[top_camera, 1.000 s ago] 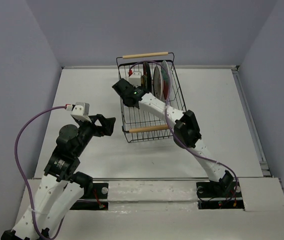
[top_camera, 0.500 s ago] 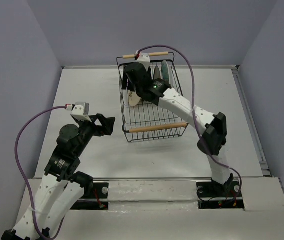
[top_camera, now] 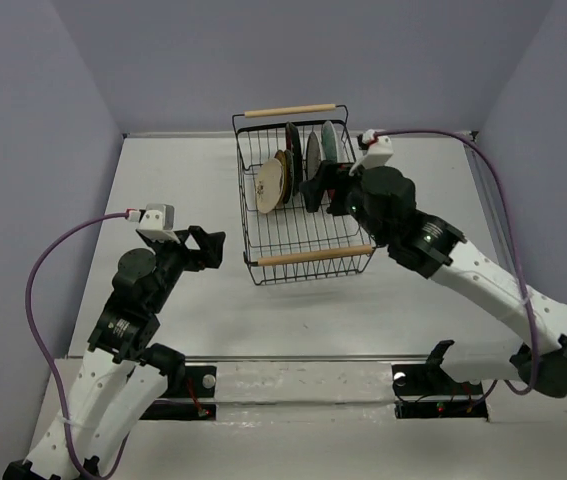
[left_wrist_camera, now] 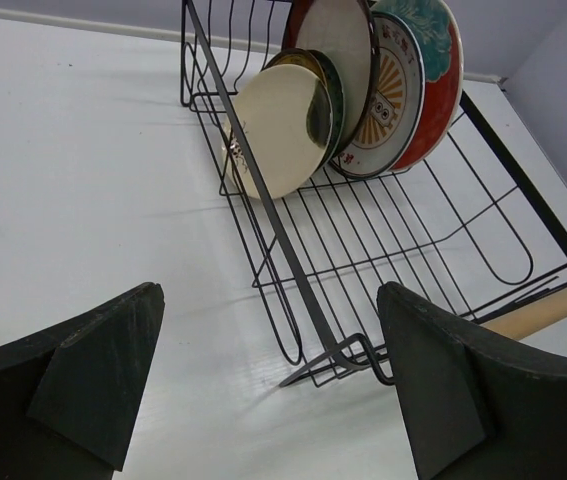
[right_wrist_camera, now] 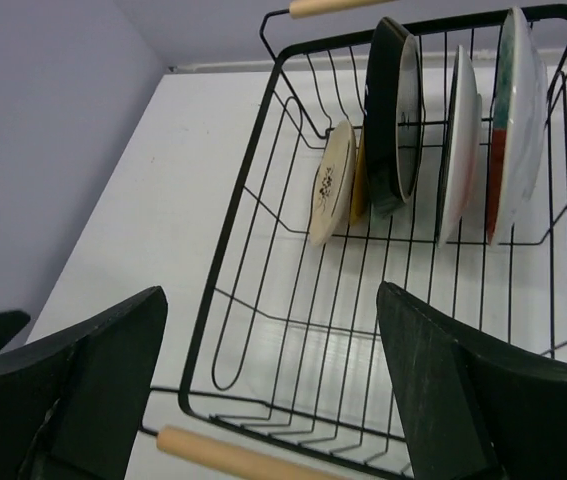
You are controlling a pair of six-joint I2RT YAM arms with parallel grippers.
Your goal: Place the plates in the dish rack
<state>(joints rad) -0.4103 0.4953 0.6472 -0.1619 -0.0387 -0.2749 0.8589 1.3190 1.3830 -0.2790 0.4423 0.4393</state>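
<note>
Centrally, a black wire dish rack (top_camera: 308, 228) holds the plates (left_wrist_camera: 363, 90) on edge at its far end. The right gripper (right_wrist_camera: 268, 390) hovers over it and the left gripper (left_wrist_camera: 268, 385) sits beside it, both spread and empty. Fingers snagging a wire could topple the leaning cream plate (top_camera: 270, 186).

White table (top_camera: 168, 185) (lavender walls (top_camera: 163, 60))

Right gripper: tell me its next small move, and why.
Probably move the right gripper left and down, back to the plates in the dish rack. Its jaws stand open and empty, the plates stand upright in the rack, and I see no plate left outside it in any view.
</note>
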